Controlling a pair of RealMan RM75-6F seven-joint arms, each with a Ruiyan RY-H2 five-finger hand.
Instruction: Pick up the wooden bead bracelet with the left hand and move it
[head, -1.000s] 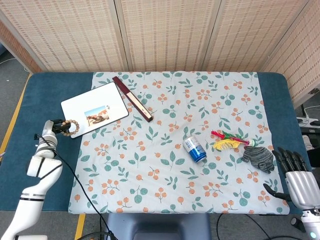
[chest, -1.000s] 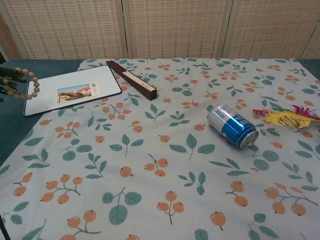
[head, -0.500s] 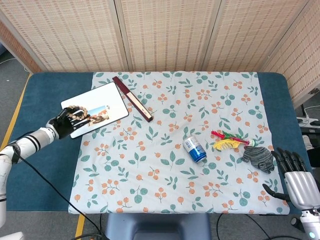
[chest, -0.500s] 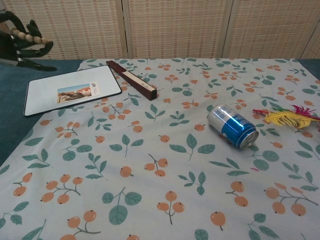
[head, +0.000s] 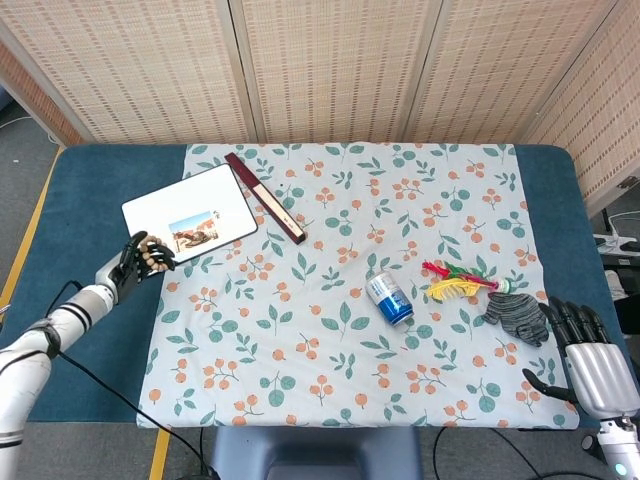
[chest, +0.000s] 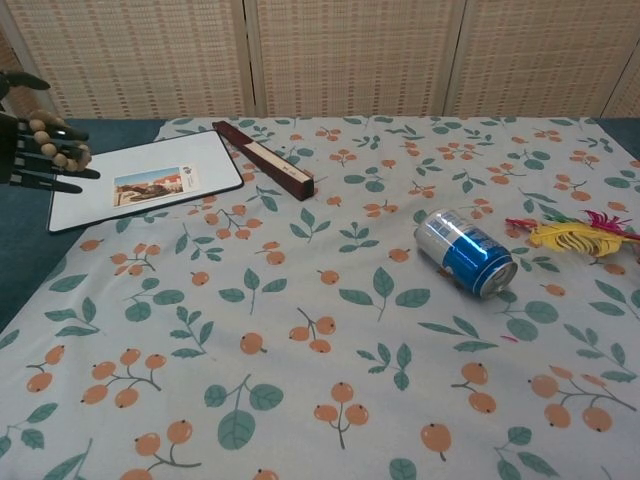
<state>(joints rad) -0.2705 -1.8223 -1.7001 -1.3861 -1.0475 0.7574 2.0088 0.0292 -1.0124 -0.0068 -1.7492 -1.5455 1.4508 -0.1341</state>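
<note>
Left robot hand (head: 133, 266) at the left edge of the frame grasps the wooden bead bracelet (head: 153, 257), lifted just off the lower corner of the white picture board (head: 190, 218). To carry it well, I'd keep the fingers hooked through the loop and travel level, so no beads slip. Right robot hand (head: 590, 360), lower right, hangs released, fingers apart. The blue can (head: 388, 298) shows lettering, too small to read.

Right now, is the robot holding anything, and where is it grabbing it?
The left hand holds the wooden bead bracelet, its fingers through the loop. The right hand holds nothing.
</note>
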